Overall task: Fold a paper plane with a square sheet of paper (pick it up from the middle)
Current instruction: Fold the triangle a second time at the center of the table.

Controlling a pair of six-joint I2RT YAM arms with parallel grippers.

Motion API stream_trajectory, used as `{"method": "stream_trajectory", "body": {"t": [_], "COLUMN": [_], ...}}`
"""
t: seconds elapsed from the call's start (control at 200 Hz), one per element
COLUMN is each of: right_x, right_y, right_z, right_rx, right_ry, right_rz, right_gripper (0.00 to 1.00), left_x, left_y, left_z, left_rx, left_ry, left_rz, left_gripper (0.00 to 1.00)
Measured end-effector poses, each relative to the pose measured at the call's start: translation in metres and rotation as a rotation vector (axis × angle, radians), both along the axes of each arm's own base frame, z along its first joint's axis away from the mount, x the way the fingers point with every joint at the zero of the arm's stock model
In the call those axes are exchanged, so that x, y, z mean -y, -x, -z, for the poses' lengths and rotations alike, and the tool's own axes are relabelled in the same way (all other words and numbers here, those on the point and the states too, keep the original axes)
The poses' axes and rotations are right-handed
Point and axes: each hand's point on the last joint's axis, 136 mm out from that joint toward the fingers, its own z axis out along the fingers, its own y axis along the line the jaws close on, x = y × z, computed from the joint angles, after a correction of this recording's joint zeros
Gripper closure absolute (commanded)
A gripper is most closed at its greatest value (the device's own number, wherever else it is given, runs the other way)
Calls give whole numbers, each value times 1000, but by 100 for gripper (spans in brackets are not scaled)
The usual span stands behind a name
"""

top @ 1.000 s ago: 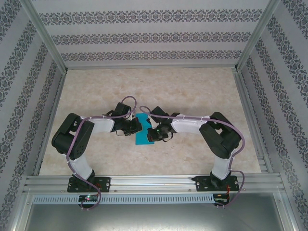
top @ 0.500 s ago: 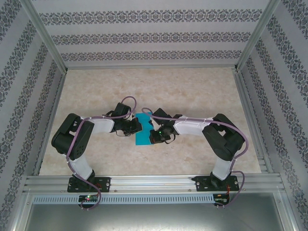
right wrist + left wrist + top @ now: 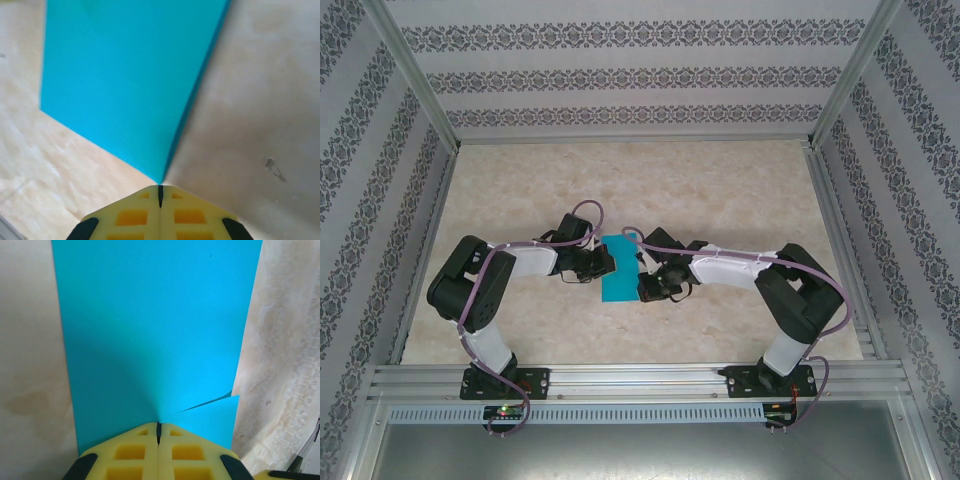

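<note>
Apparently only a first fold is done: the paper (image 3: 618,270) lies on the tabletop (image 3: 720,190) as a narrow doubled strip (no nose or wings yet). The left gripper (image 3: 158,426) is clamped on its middle, the right gripper (image 3: 160,188) on its near-right corner.

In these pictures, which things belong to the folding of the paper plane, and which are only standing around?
Part of the job:
- teal paper sheet, partly folded
- left fingers, shut on it
- right fingers, shut on it

Not part of the job:
- table top
- patterned walls
- aluminium frame
- purple cables
</note>
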Motion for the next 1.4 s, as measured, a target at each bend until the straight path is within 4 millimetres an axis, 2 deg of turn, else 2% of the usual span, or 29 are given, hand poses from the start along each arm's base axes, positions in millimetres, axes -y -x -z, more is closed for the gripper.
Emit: {"method": "stream_trajectory", "body": {"t": [0.12,0.305,0.515,0.794,1.044,1.154,1.339,1.399], "right_x": [-10,-29,-38,-34,-1,7,1,-4], "right_y": [-9,-27,-35,-29,6,14,8,3], "right_z": [-6,3,8,14,14,13,2,-2], "right_rx": [24,26,33,39,30,14,34,51], "right_ry": [-28,-42,-50,-60,-57,-43,-70,-89], "right_rz": [-2,-5,-7,-12,-22,-22,-11,-5], "right_gripper": [100,100,100,100,100,100,100,100], "left_x": [0,0,0,0,-1,0,-1,-3], "left_y": [0,0,0,0,0,0,-1,1], "left_z": [0,0,0,0,0,-1,-2,-2], "left_rx": [2,1,2,3,8,8,15,14], "left_ry": [2,4,4,3,-2,-3,-12,-21], "left_rz": [1,2,2,1,-2,1,9,10], "left_gripper": [100,100,100,100,100,100,100,97]}}
